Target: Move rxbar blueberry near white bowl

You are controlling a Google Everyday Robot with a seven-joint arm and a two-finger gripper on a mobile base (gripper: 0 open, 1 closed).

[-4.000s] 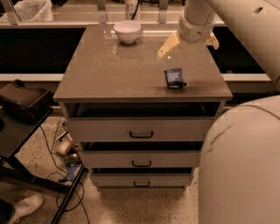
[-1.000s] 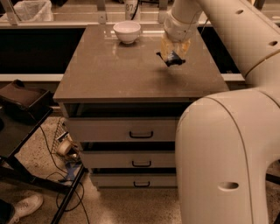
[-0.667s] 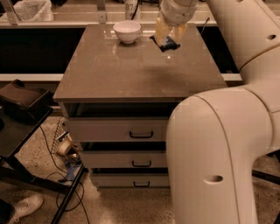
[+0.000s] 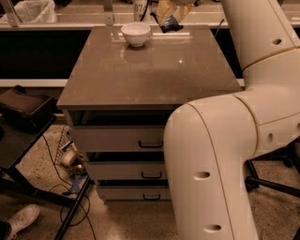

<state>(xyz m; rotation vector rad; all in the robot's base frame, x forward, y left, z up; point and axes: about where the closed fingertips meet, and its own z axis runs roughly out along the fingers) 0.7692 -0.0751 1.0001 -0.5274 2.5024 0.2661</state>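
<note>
Camera view: the white arm (image 4: 220, 154) fills the right side. It rises from the lower foreground, bends at the right edge and reaches back over the far right corner of the worktop (image 4: 154, 75). The gripper (image 4: 168, 19) hangs at the far edge, a little right of the middle, with its fingers (image 4: 164, 10) pointing down. It is clamped on the bar (image 4: 172, 25), which is lifted clear of the worktop.

The bar's dark blue wrapper sticks out below the fingers and looks tilted. Its long axis seems to run roughly along the far edge, but its upper part is hidden, so I cannot tell exactly.

The bowl (image 4: 136, 33) sits upright on the worktop near the far edge, left of the middle. The bar is near it on its right and not touching it.

Count:
- one bar
- one bowl
- one gripper
- three drawers (image 4: 140, 140) below the worktop, one dark handle each

On the floor at the left are a black stand (image 4: 23, 112), cables (image 4: 70, 164) and a white shoe (image 4: 21, 219).
</note>
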